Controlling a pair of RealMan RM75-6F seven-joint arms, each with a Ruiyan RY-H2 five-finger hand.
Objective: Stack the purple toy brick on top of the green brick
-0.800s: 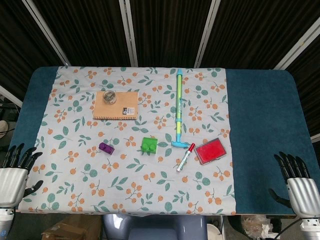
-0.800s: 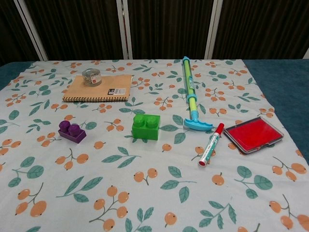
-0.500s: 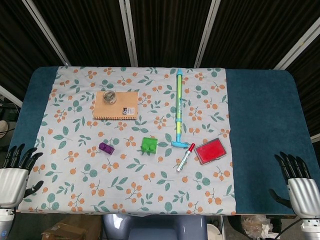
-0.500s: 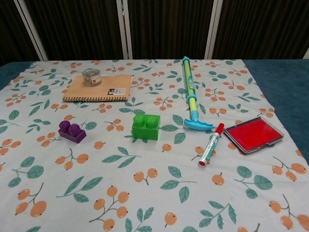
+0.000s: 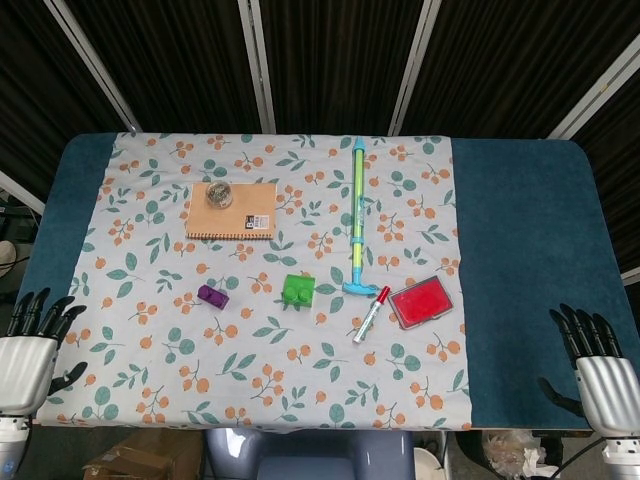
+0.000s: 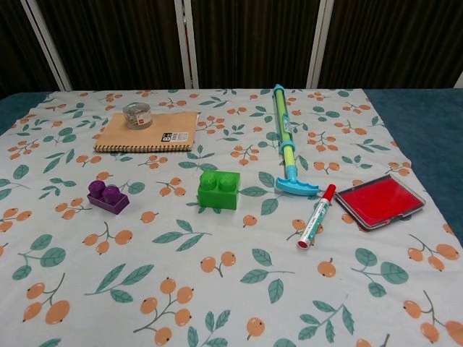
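left hand (image 5: pixel 28 350) at near-left edge, right hand (image 5: pixel 598 370) at near-right, both empty, fingers spread

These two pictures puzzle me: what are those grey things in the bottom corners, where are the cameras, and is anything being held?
Those are a robot's two mechanical hands, the left hand and right hand, both empty with fingers spread. The head camera looks down from above; the chest camera looks across the table from lower down and shows no hands. On the flowered cloth lie a purple brick, a green brick, a notebook with a small jar on it, a marker, a red pad and a long toy pump.
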